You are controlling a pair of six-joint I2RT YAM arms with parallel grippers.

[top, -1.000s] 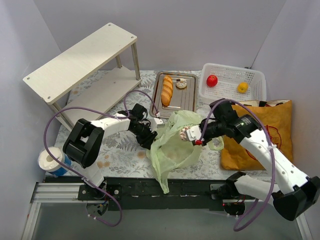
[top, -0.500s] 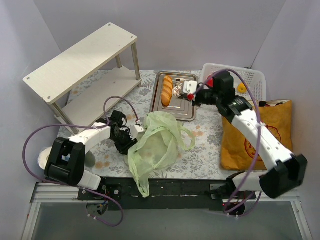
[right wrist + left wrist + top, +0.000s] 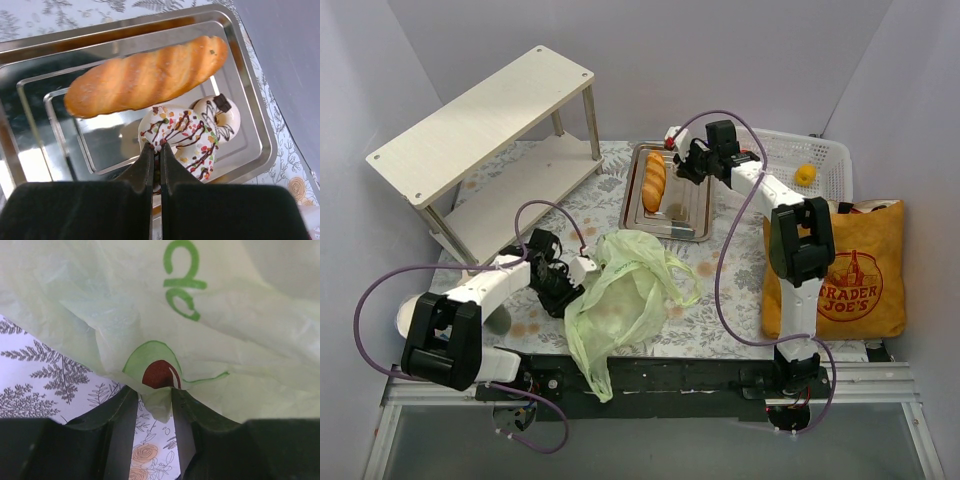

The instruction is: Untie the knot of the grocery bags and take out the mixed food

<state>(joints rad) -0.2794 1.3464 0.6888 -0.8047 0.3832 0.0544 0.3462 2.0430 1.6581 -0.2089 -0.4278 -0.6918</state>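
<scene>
The pale green plastic bag [image 3: 620, 295] lies crumpled on the floral table; in the left wrist view the bag [image 3: 210, 330] fills the top. My left gripper [image 3: 578, 276] [image 3: 154, 392] pinches a fold of its edge. My right gripper [image 3: 682, 166] [image 3: 156, 148] hangs over the metal tray [image 3: 692, 225] [image 3: 35, 125], shut on the rim of a white donut with coloured sprinkles [image 3: 182, 135]. A second donut [image 3: 217, 116] and the baguette [image 3: 653, 181] [image 3: 145, 75] lie in the tray. The mustard-yellow tote [image 3: 850, 275] lies flat at the right.
A white mesh basket [image 3: 775, 150] with an orange [image 3: 805, 174] stands at the back right. A pale wooden two-tier shelf [image 3: 485, 125] fills the back left. The right arm stretches from the near edge over the tote to the tray.
My right arm has carried the sprinkled donut from the green bag back to above the tray. The left gripper has dragged the bag left and nearer.
</scene>
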